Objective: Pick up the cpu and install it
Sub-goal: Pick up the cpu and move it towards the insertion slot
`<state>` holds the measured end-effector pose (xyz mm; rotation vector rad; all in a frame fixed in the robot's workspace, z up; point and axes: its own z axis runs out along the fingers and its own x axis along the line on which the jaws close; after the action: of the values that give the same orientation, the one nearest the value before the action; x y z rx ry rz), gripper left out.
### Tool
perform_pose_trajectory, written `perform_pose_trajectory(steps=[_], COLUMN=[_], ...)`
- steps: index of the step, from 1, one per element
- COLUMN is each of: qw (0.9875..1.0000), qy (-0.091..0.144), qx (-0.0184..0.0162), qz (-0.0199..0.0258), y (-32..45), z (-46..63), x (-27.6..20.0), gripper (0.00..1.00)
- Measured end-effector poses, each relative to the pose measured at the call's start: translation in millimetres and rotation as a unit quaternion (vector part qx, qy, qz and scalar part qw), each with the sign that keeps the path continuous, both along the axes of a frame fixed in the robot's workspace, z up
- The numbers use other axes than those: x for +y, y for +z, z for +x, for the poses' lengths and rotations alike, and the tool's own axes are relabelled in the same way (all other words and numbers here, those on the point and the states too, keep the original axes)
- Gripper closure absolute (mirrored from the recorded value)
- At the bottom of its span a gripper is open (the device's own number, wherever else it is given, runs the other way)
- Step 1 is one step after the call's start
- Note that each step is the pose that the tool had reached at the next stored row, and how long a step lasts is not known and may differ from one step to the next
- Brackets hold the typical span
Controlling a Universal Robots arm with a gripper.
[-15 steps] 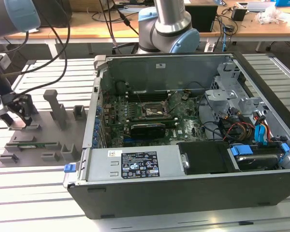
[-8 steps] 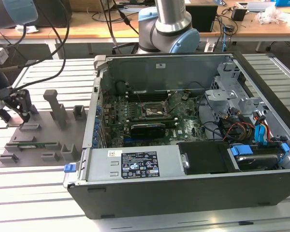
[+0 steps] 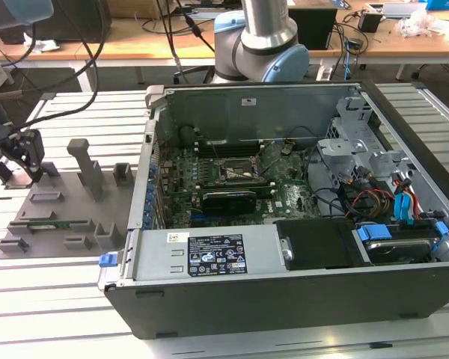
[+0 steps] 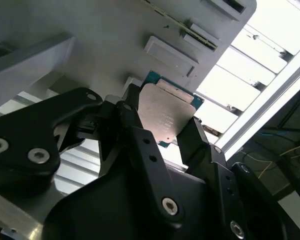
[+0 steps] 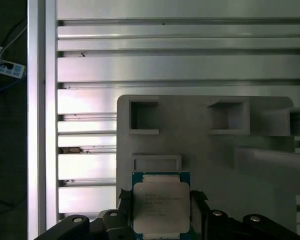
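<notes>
So the gripper (image 3: 21,153) is way over at the exterior view's left, above the grey fixture (image 3: 56,217) on the slatted metal table (image 3: 60,299). That's well apart from the open case (image 3: 247,112) in the middle. The arm (image 3: 263,34) rises behind the case.

Both wrist views show the good stuff. The cpu (image 4: 166,112) sits right between the black fingers (image 4: 135,125), silver plate up, with a thin teal-green rim around it. In the first wrist view the cpu (image 5: 161,210) fills the whole gap: one finger sits against each side edge and no daylight shows on either side. So the gripper (image 5: 161,200) is closed narrow on the chip, pinching it by two opposite edges.

The chip is over the left end of the fixture (image 5: 205,145), just beside a low raised block on it. Honestly can't tell if it's resting on the plate or already lifted a hair off it.

The socket (image 3: 239,170) on the board inside the case is a black square frame, far from the chip.
</notes>
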<state>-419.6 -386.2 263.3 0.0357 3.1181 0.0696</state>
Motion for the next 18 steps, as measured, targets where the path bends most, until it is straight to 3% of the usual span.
perform_pose_trajectory(steps=[4,10,18], qw=[1.0000,1.0000,1.0000], qy=[0.000,0.000,0.000], qx=[0.0000,0.0000,-0.0001], qz=[0.0000,0.0000,0.0000], y=[15.7,29.1,53.4], z=[0.0,0.0,0.0], x=[0.9,1.4,2.5], gripper=[0.45,0.45,0.45])
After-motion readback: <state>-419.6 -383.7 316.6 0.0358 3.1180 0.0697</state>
